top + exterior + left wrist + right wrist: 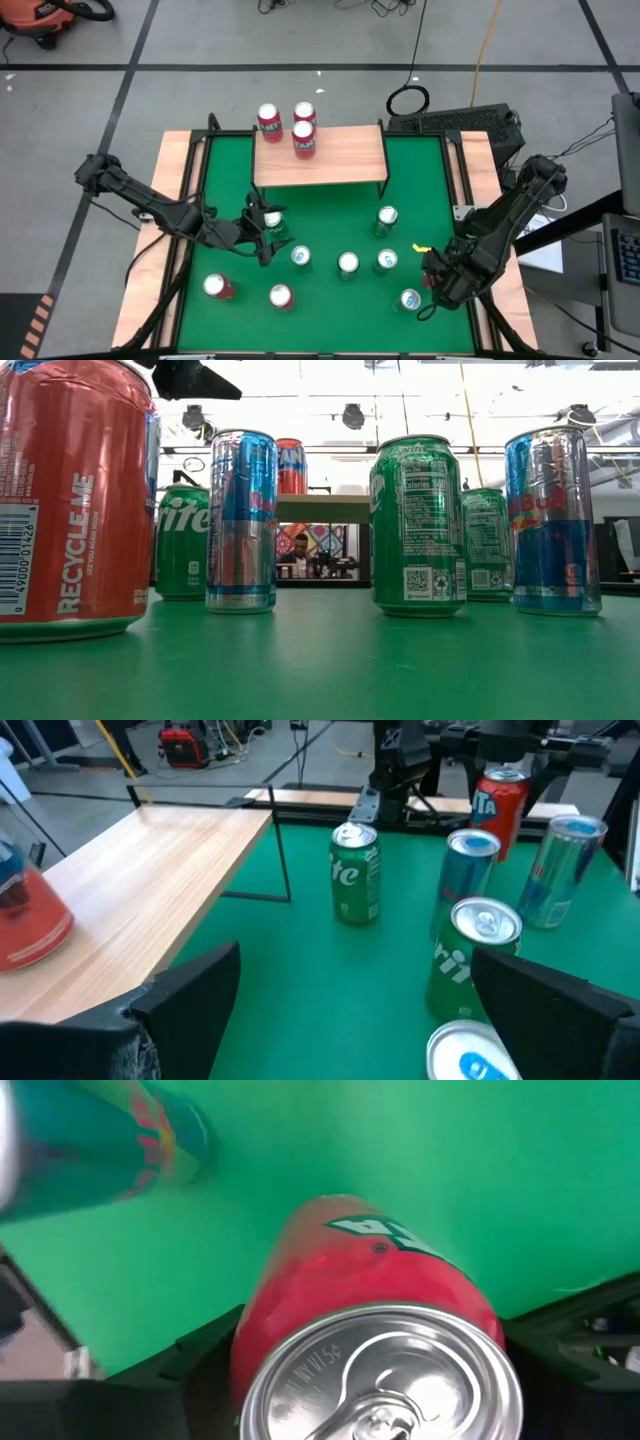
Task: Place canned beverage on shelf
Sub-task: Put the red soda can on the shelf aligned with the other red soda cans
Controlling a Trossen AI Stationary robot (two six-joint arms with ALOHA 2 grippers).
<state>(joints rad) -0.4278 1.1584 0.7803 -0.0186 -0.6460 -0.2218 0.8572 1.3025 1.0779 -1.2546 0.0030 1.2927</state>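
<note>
The shelf (320,155), a light-wood board on thin black legs, stands at the table's far middle with three red cans (295,125) on it. Several green, blue and red cans stand upright on the green table (330,320). My right gripper (440,280) hangs at the near right, pointing down over a red can (370,1300), one finger on each side of it. This can also shows in the left wrist view (497,805). My left gripper (262,235) is open at the table's left middle, beside a green-rimmed can (272,222), with nothing between its fingers. My right gripper comes at the red can from above, its fingers (205,1350) standing by the can's upper wall (300,1280) on two opposite sides. Whether they touch the wall cannot be told. The can stays upright; its bottom is hidden.
Two red cans (218,287) (281,297) stand near the front left. A blue can (410,299) stands close to my right gripper, and green cans (387,218) (386,261) stand farther in. The shelf's near half (150,870) is bare wood. A small yellow object (420,247) is on my right gripper.
</note>
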